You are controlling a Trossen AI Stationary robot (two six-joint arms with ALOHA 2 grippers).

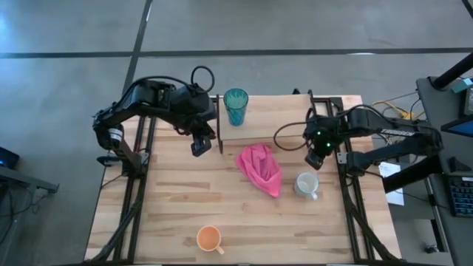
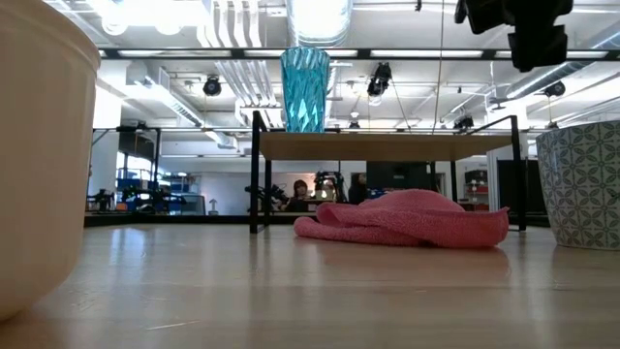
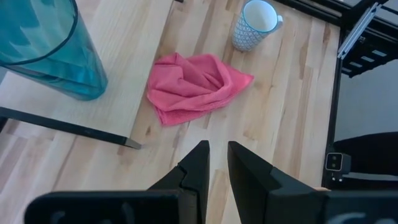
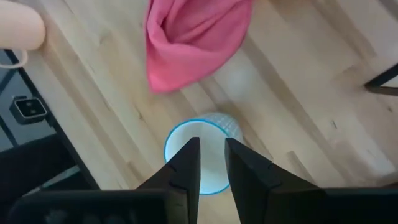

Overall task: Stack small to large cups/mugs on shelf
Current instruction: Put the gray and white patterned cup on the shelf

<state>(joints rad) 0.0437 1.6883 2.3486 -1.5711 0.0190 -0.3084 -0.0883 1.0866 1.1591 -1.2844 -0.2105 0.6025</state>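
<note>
Right gripper [image 4: 211, 163], fingers nearly together, hovers above white mug [image 1: 306, 183]; spread wider, straddle rim before descending.

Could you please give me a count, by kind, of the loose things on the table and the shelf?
Tumbler: 1, teal, on the shelf.
Mugs: 2, white and orange, on the table.
Cloth: 1, pink.
Total: 4.

Tumbler [image 1: 236, 106] stands on the shelf [image 1: 277, 118]; cloth [image 1: 260, 169] lies beside the mug [image 1: 306, 184].
</note>
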